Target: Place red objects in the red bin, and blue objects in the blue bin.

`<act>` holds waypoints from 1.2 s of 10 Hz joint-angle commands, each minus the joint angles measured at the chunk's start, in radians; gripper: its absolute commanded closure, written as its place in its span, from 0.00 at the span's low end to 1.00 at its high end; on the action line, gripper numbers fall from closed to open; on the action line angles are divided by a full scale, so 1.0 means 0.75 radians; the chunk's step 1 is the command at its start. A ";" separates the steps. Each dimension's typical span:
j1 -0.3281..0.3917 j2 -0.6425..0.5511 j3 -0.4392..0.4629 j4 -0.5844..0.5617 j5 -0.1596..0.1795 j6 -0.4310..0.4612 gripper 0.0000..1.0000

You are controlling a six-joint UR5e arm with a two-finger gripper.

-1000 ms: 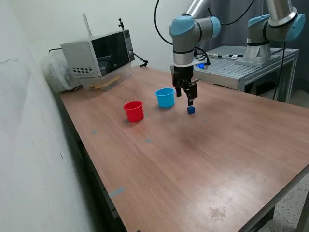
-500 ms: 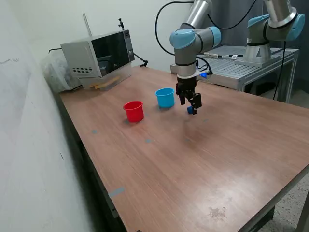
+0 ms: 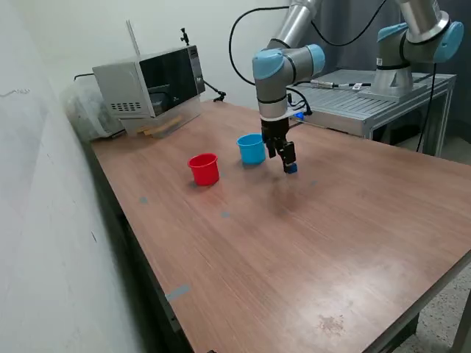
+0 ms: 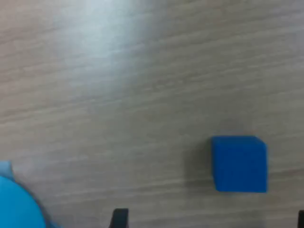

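My hand (image 3: 288, 166) low over blue cube (image 4: 239, 163), fingers spread, nothing gripped. Cube on counter (image 3: 309, 235) just beside blue cup (image 3: 252, 148); red cup (image 3: 204, 168) farther off. Cube not yet binned; cup contents hidden.

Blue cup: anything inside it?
From the exterior view, the blue cup shows only its own blue inner wall; the bottom is hidden by the rim. The blue cube sits outside it, on the table.
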 commanded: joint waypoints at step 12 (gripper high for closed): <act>0.068 -0.079 0.096 0.004 0.008 0.002 0.00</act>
